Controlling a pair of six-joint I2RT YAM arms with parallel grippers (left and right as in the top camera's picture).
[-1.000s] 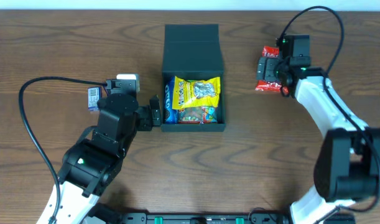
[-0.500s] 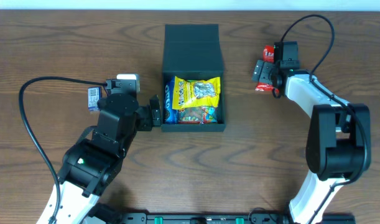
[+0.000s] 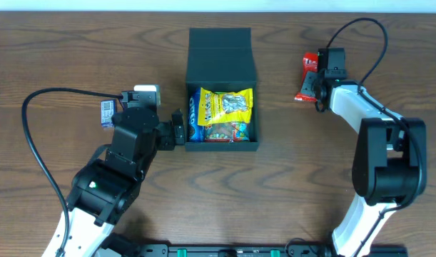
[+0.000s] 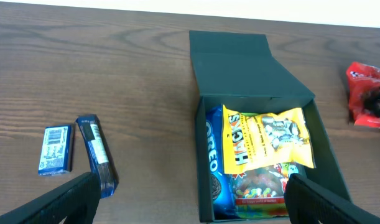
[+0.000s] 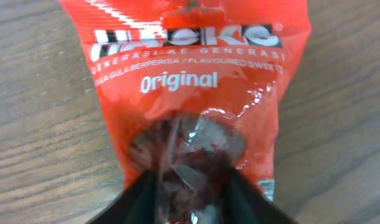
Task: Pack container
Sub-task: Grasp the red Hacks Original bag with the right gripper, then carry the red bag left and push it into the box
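Observation:
The dark green container (image 3: 221,53) stands at the table's middle with its flap lid folded back. Inside lie a yellow packet (image 3: 228,103), a blue Oreo pack (image 3: 193,118) and a gummy bag (image 3: 229,131). My left gripper (image 3: 178,130) is open just left of the box, its fingers (image 4: 65,199) spread wide in front of the container (image 4: 239,62). A red snack packet (image 3: 307,77) lies on the table to the right. My right gripper (image 3: 316,90) is shut on its near end, and the wrist view shows the red packet (image 5: 190,74) pinched between the dark fingers (image 5: 130,202).
Two small blue packets (image 4: 56,149) (image 4: 97,155) lie on the wood left of the box, beside my left arm (image 3: 128,143). A black cable (image 3: 32,121) loops over the table's left side. The red packet (image 4: 364,93) also shows at the left wrist view's right edge.
My right gripper has gone from wide open to closed on the red packet, which now looks bunched and narrower. The left arm and the box have not moved.

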